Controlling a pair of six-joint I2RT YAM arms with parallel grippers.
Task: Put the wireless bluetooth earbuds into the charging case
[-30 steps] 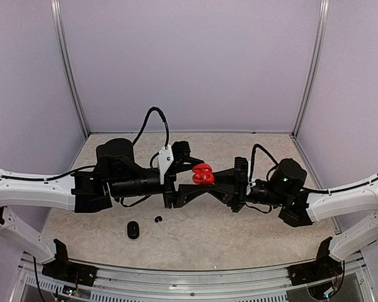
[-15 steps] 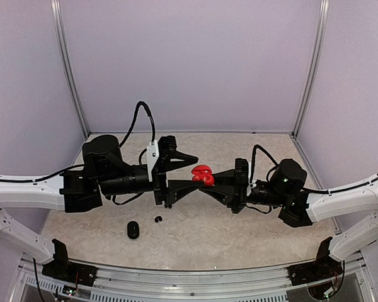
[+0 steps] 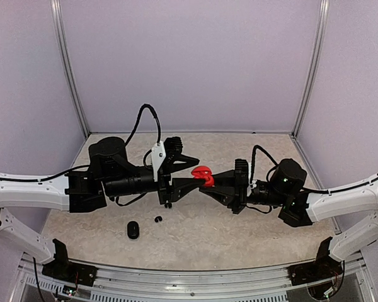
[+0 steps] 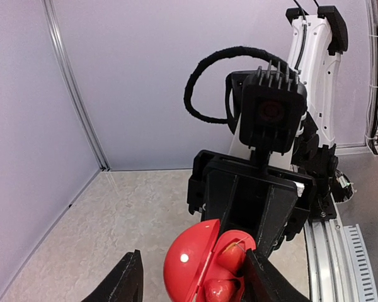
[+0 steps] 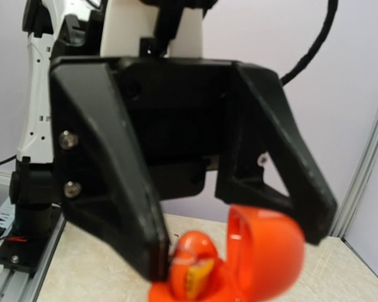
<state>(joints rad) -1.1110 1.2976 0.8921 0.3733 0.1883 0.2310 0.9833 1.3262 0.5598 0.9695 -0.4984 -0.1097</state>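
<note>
Your right gripper (image 3: 209,181) is clamped on the open red case (image 3: 202,175) mid-frame, red buds (image 4: 222,290) inside. Your left gripper (image 4: 194,277) is half-open astride its lid (image 4: 189,261). Squeeze off-centre and you could twist the case loose or pop a bud out.

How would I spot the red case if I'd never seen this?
Look above the middle of the table. There the right gripper holds the red case in the air, lid open. Its bright red sets it apart: the black case lies on the tabletop.
</note>
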